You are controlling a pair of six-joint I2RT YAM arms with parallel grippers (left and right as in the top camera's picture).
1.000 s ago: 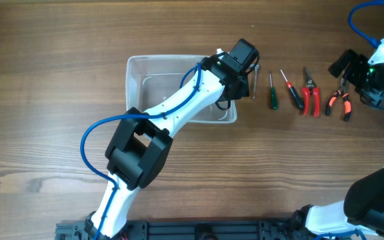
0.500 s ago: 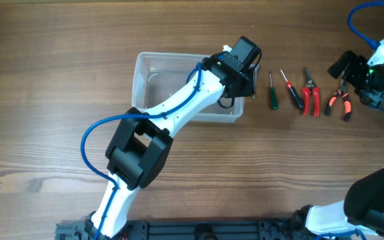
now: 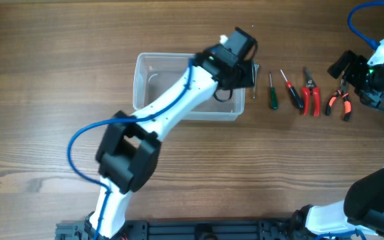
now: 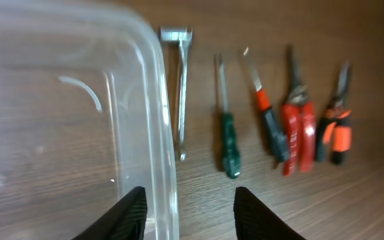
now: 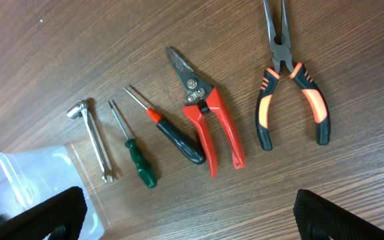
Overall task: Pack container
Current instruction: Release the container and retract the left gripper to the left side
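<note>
1. Left gripper [image 4: 189,195]: you are looking at a released claw. Its two dark fingers [image 4: 133,212] are standing apart, and one wall of the container [image 4: 59,127] is running up between them, close to the finger at 9 o'clock. You cannot tell whether either finger is touching the plastic.
2. Container: the clear tub is sitting upright on the wooden table [image 3: 45,100], toward 12 o'clock from the table's centre in the overhead view. The left arm is reaching across it to its 3 o'clock end.
3. Tool row: at 3 o'clock of the container, five tools are lying side by side, each running roughly from 12 to 6 o'clock.
   - The silver wrench [image 4: 181,93] is lying just beside the tub wall.
   - Outward from it are lying the green-handled screwdriver [image 4: 227,143], the red-and-black screwdriver [image 4: 269,120], the red-handled cutters [image 4: 299,130] and the orange-and-black pliers [image 4: 335,127].
4. Right gripper [image 5: 189,195]: its jaws are spreading wide and gripping nothing. It is hovering above the tool row, and in the overhead view it is sitting near the table's 3 o'clock edge, well apart from the container.
</note>
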